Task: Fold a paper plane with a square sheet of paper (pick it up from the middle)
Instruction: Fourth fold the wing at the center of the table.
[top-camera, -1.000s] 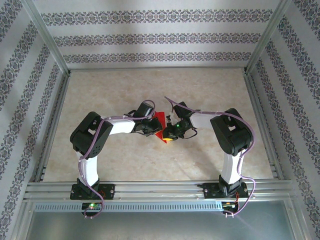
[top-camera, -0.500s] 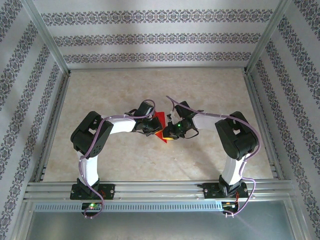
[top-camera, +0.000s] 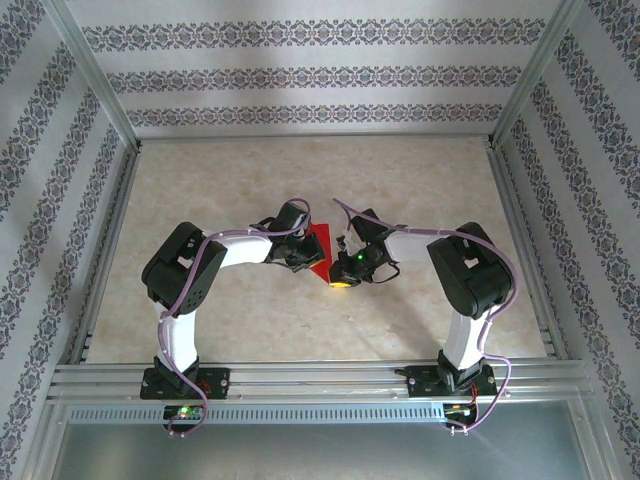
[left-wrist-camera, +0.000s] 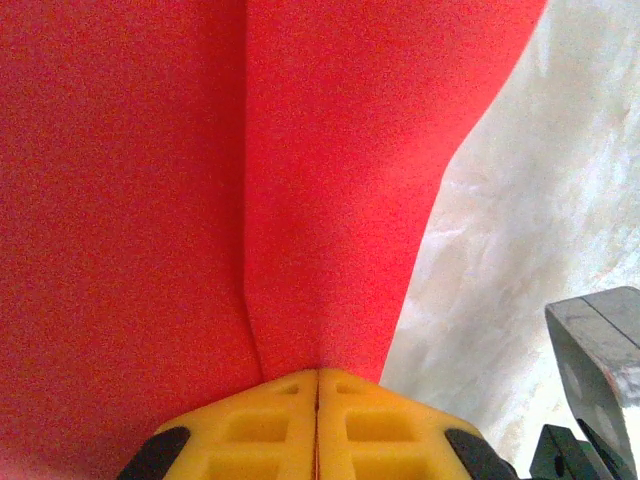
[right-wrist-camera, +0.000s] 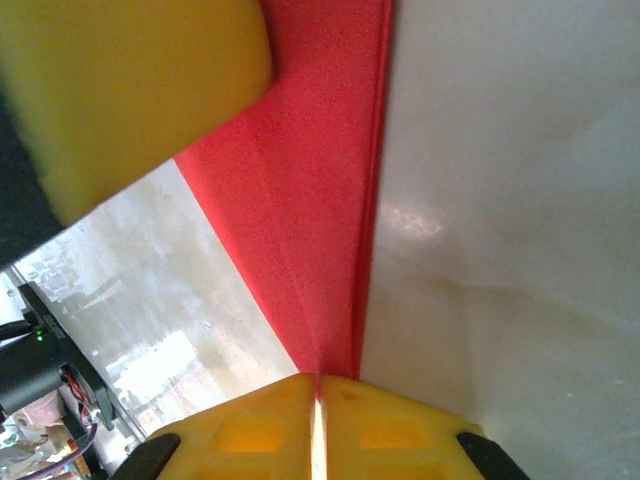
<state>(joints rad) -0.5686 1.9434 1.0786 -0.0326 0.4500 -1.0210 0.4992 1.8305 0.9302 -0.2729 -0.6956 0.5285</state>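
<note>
At the middle of the table (top-camera: 300, 170), two robot arms meet over a sheet of red paper (top-camera: 320, 243), already creased into a narrowing wedge. Just left of the table's middle, the left gripper (left-wrist-camera: 318, 382) has its yellow fingers pressed together on the sheet where a crease runs in. Just right of the middle, the right gripper (right-wrist-camera: 317, 386) pinches the folded edge the same way. Thin and feather-light, the paper looks likely to buckle, slip or tear under a hard pull. The doubled layers along a fold seem the firmest place to hold it.
</note>
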